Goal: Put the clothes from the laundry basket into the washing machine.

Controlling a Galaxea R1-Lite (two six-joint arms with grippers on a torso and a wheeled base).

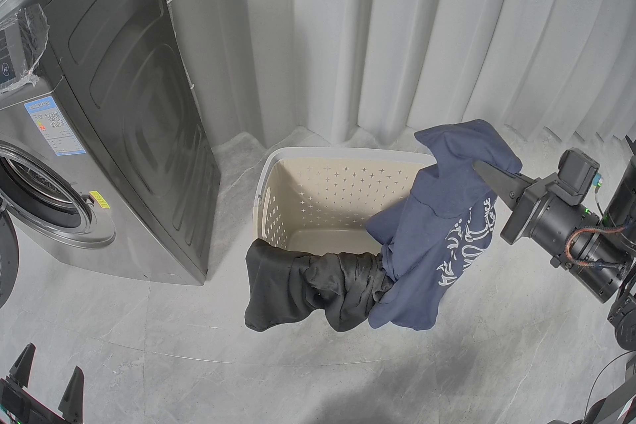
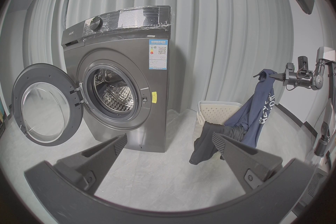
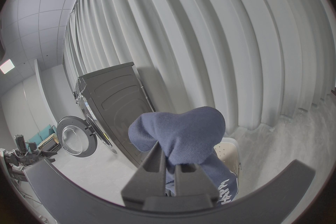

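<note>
the right pincer [image 1: 485, 172] is clamping shut on the top fold of a navy blue garment [image 1: 450, 226] and holding it up above the right side of the laundry basket [image 1: 331, 187]. the navy cloth is bunching over the pincer's tips and hanging down from there, with white print showing on its lower half. its lowest part is trailing over the basket's near right corner. a black garment [image 1: 311, 286] is lying draped across the basket's near rim, spilling down the outside wall and touching the navy one at its right end. the basket is standing on the grey floor [image 1: 265, 372], just beside the right flank of the washing machine [image 2: 140, 60] and in front of a pale curtain [image 1: 397, 14]. the machine's round door [image 2: 45, 105] is swinging fully open to the side, and the steel drum [image 2: 113, 90] is showing through the opening. the left pincer [image 2: 168, 144] is hanging low, well apart from the basket, with its jaws spread wide and gripping nothing, and is facing the machine's front
</note>
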